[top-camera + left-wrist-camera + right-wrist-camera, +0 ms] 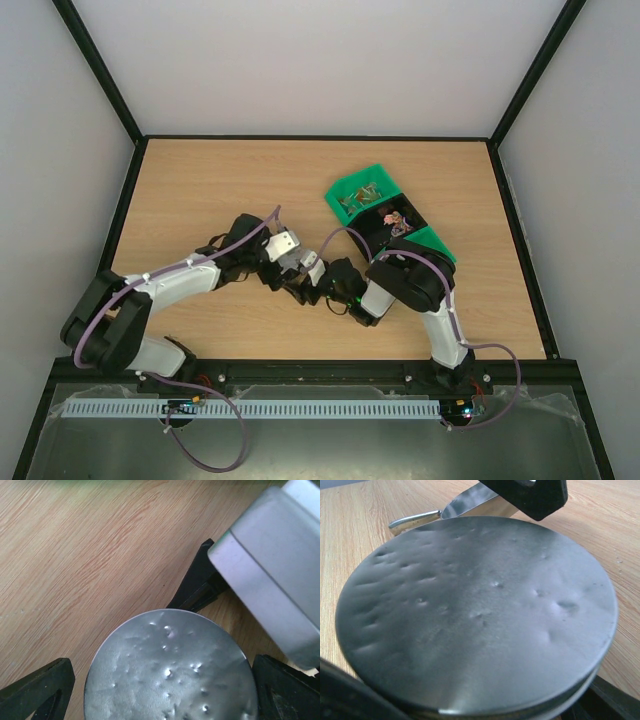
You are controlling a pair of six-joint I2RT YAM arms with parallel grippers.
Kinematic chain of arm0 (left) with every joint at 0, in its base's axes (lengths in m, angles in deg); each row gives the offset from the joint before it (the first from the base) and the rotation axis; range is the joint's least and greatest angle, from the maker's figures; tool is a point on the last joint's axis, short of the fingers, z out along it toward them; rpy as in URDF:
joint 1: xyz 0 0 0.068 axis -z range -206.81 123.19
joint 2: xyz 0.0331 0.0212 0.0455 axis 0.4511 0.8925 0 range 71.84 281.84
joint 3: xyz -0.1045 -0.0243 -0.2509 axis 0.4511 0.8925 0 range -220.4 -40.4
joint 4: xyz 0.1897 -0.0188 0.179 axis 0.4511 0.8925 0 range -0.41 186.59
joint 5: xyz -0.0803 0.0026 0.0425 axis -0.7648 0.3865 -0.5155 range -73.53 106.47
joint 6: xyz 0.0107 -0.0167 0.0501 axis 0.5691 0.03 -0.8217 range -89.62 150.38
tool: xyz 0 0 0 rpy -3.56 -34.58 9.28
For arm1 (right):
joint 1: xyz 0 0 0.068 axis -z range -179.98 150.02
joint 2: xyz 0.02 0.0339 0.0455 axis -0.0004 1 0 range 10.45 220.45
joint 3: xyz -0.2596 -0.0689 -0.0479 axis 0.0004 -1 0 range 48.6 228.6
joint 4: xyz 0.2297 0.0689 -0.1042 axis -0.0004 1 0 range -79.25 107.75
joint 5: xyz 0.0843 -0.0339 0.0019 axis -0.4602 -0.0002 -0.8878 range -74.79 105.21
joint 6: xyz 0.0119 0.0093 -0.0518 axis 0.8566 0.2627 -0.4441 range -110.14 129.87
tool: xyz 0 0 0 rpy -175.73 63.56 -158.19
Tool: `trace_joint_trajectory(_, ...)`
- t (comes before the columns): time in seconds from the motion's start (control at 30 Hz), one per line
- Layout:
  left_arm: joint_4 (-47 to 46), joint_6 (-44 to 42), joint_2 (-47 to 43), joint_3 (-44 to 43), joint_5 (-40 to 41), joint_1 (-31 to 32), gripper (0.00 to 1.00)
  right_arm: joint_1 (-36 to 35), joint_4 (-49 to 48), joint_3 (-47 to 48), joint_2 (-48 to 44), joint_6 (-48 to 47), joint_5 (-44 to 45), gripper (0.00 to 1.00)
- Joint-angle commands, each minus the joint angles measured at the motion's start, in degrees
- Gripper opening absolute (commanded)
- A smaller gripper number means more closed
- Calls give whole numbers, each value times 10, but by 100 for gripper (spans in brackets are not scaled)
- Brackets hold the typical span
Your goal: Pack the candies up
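Note:
A round silver lid (pixel 170 670) with a dented top fills both wrist views (pixel 475 610). It sits on a tin whose rim (pixel 580 692) shows just under it. My left gripper (pixel 160 690) straddles the lid from above, with a black finger (pixel 35 690) at each side, open around it. My right gripper (pixel 480 705) grips the tin from the other side; one of its fingers (pixel 200 582) touches the lid's far edge. In the top view the grippers meet, left (pixel 303 272) and right (pixel 338 287). Candies (pixel 397 218) lie in the green bins (pixel 365 185) at the back right.
A metal scoop (pixel 445 510) lies on the wooden table (pixel 200 190) just beyond the lid. The right arm's grey-white wrist housing (pixel 270 565) hangs close over the lid. The green bins stand right behind the right arm's elbow (pixel 410 275).

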Motion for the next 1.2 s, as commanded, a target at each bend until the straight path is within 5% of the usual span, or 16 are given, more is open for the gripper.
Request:
trace_joint_trajectory(0.0,-6,7,-15,12,49,-1,99,-1,28,-2,14,10,9,33)
trace_joint_trajectory(0.7,10,6,5,5,23,-3,99,-1,32,-4,12,10,1,32)
trace_joint_trajectory(1.17,74,-77,-6,13,-44,-19,88,-1,19,-29,0,-26,-82,32)
